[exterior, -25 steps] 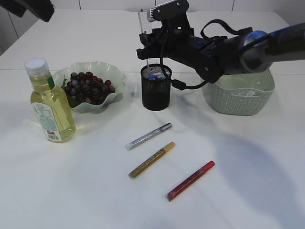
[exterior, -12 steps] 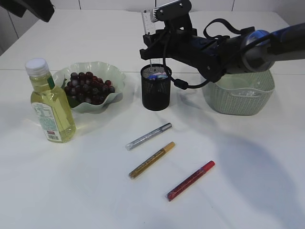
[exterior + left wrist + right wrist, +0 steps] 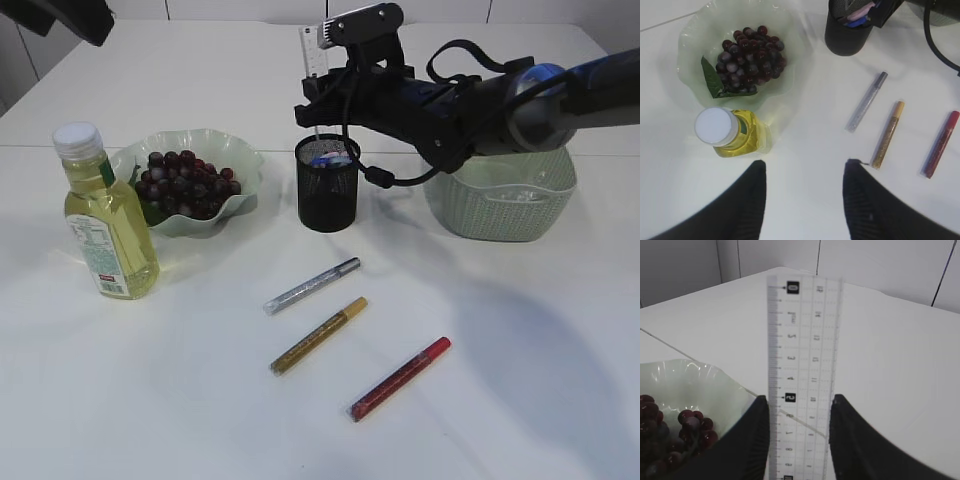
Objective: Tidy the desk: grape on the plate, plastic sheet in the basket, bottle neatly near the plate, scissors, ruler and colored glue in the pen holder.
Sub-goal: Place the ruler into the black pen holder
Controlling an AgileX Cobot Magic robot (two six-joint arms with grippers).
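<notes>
One clear ruler (image 3: 802,375), pinched upright by the right gripper (image 3: 799,440) above the pen holder (image 3: 327,184); left gripper (image 3: 802,192) spread, idle; next: lower, release.

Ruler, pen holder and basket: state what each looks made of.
Ruler: clear, glossy plastic by the look; the table shows through its printed scale.
Pen holder: black, matte, probably metal mesh; fine perforations show in its wall.
Basket: pale green, likely moulded plastic with a woven-look pattern of small openings.
</notes>
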